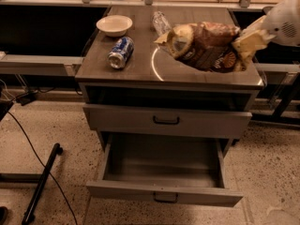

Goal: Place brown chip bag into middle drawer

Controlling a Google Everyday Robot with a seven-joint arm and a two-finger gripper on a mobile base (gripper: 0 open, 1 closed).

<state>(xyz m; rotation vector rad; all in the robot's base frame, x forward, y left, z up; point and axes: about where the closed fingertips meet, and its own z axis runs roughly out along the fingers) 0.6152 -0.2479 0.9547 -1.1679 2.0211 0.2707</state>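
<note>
The brown chip bag (201,48) is above the right half of the cabinet top (136,74), tilted, with its pale yellow right end raised. My gripper (250,38) comes in from the upper right and is shut on that raised end; the white arm leaves the frame at the right edge. The middle drawer (164,195) is pulled out below, with its inside (164,161) bare. It lies low and in front of the bag.
A blue soda can (120,52) lies on its side on the left of the top. A pale bowl (114,25) is behind it. A clear plastic bottle (161,21) lies at the back by the bag. The upper drawer (166,121) is closed. A black pole (42,184) and cable lie on the floor at left.
</note>
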